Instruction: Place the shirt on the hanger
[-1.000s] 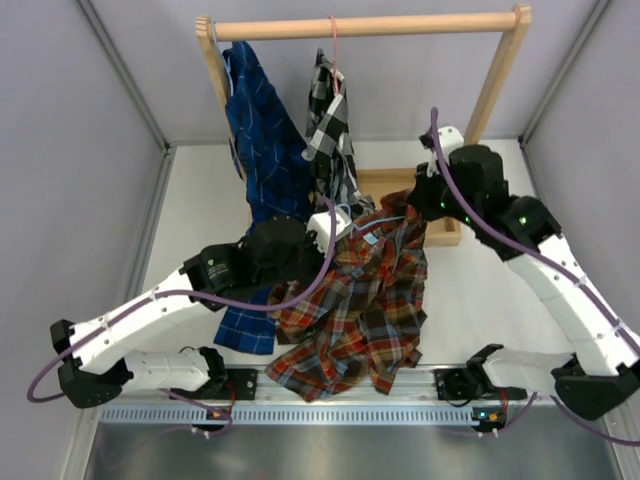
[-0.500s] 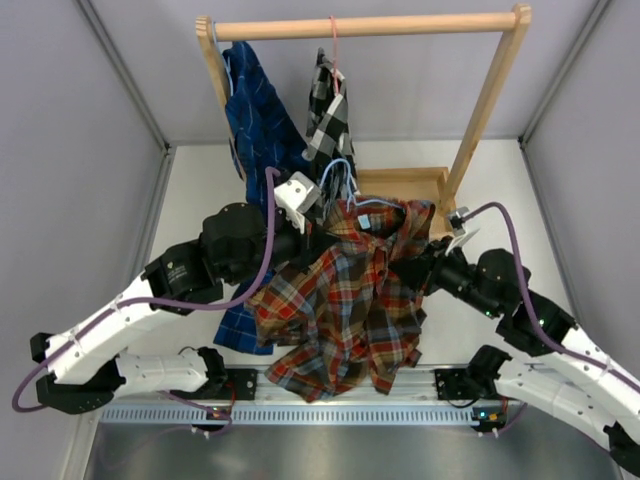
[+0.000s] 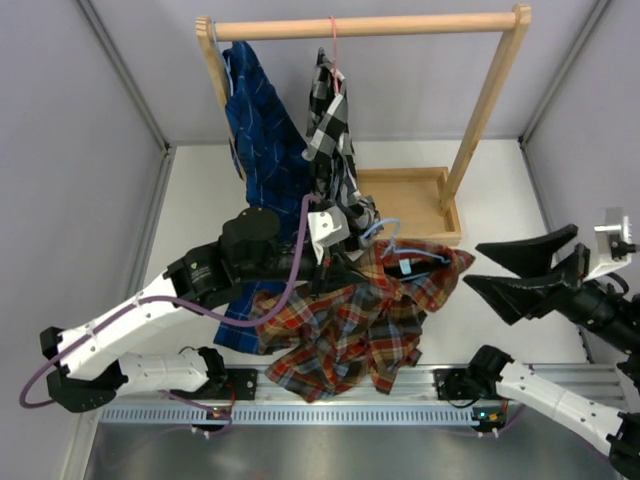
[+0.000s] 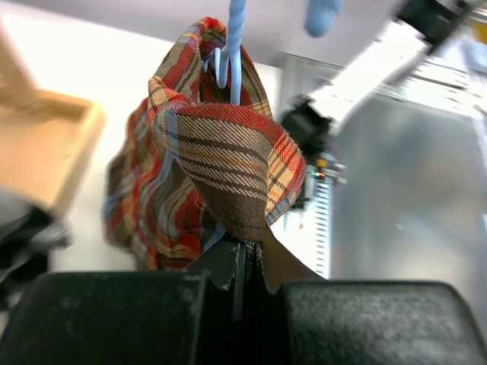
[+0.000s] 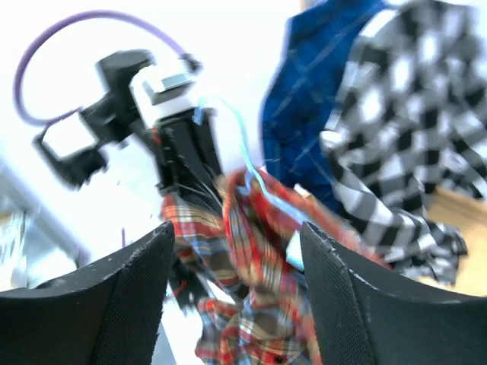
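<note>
**Partly threaded: hanger inside the collar, most of the shirt down on the counter**

Evidently the shirt [image 3: 350, 325] is only part of the way onto the hanger [image 4: 235, 30]. Its lower half lies crumpled on the counter [image 3: 200, 200] near the arm bases, and its collar end is bunched up higher, toward the wooden tray [image 3: 400, 200]. In the left wrist view the light blue wire comes out of the top of a raised fold of plaid, so the hanger seems to be inside the neck or one shoulder. Whether either shoulder sits properly on the wire cannot be told, as the cloth hides it.

The left claw [image 3: 335, 268] is clamped on that fold, its jaws pinched tight on the fabric. The right claw [image 3: 473, 264] hangs well apart to the right, jaws spread wide and holding nothing.

Judging by this, the threading has begun but is not finished. The shoulders need spreading along the wire and the body needs lifting to hang free. Behind, the dark blue shirt [image 3: 260, 130] and the checked shirt [image 3: 330, 110] hang from the wooden rail [image 3: 370, 25].
</note>
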You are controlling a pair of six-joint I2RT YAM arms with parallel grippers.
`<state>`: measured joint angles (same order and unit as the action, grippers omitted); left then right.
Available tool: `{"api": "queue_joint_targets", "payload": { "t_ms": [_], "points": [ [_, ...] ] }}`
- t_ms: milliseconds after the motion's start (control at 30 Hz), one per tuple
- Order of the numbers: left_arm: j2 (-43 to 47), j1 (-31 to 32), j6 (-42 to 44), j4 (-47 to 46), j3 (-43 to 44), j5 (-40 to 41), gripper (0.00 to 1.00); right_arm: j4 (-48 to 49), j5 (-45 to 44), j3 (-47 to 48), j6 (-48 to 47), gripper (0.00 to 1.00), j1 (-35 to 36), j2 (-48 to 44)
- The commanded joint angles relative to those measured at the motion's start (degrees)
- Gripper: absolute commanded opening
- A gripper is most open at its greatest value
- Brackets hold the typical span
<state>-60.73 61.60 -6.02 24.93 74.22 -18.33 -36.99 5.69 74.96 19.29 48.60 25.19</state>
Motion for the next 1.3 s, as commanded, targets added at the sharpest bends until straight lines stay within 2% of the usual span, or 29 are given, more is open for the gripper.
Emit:
{"api": "queue_joint_targets", "payload": {
  "t_ms": [0,100,267,367,400,467,500,533,600,767,1000,1033,1067,1100,1200,1267],
  "points": [
    [-2.28,0.18,1.1,-8.58,1.02,-18.04,0.0,-4.94,13.35,1.76,-8.99,0.67,0.88,11.18],
    [-4.22,0.18,1.1,-9.2,1.46,-24.71,0.0,-1.61,20.75,3.0,-12.16,0.68,0.88,16.37],
    [-5.27,0.18,1.45,-9.2,1.02,-24.21,0.0,5.25,32.51,2.21,-13.84,0.64,0.88,20.16],
    [-5.8,0.18,1.45,-9.2,0.76,-25.61,0.0,7.54,34.47,0.98,-14.19,0.48,0.8,21.13],
    [-6.24,0.27,1.45,-9.11,0.76,-25.97,0.0,7.98,34.73,0.28,-14.19,0.3,0.8,21.3],
    [-6.42,0.18,1.36,-9.11,0.76,-25.53,0.0,9.83,35.7,-0.86,-14.02,0.16,0.88,21.13],
    [-6.42,0.18,1.45,-9.11,0.76,-24.83,0.0,10.1,35.62,-1.74,-13.75,0.01,0.8,20.95],
    [-6.24,0.18,1.63,-9.11,0.76,-23.17,0.0,10.36,34.92,-2.09,-13.84,0.0,0.8,20.52],
    [-5.11,0.18,1.89,-9.02,0.49,-19.75,0.0,10.36,33.25,-2.88,-14.19,0.0,0.88,19.38],
    [-2.38,0.18,3.21,-7.44,1.02,-4.73,0.0,10.27,24.64,-2.71,-13.84,0.0,0.8,16.56],
    [-0.88,0.18,3.39,-6.82,1.72,-5.49,0.0,10.45,25.06,-1.22,-12.79,0.0,0.88,16.64],
    [-1.06,0.27,3.47,-6.74,1.64,-5.93,0.0,10.62,25.76,-1.04,-12.52,0.04,0.8,16.91],
    [-1.32,0.18,3.47,-6.73,1.72,-6.71,0.0,10.8,26.12,-1.04,-12.35,0.32,0.88,17.08],
    [-1.93,0.18,3.56,-6.73,1.55,-8.03,0.0,11.06,26.3,-0.96,-11.82,0.39,0.88,17.43],
    [-2.99,0.18,3.65,-6.73,1.2,-10.23,0.0,11.51,26.39,0.01,-11.64,0.4,0.88,17.79],
    [-3.08,0.18,3.91,-6.73,0.93,-10.76,0.0,11.42,26.3,0.36,-11.64,0.32,0.8,17.79]
  ]
}}
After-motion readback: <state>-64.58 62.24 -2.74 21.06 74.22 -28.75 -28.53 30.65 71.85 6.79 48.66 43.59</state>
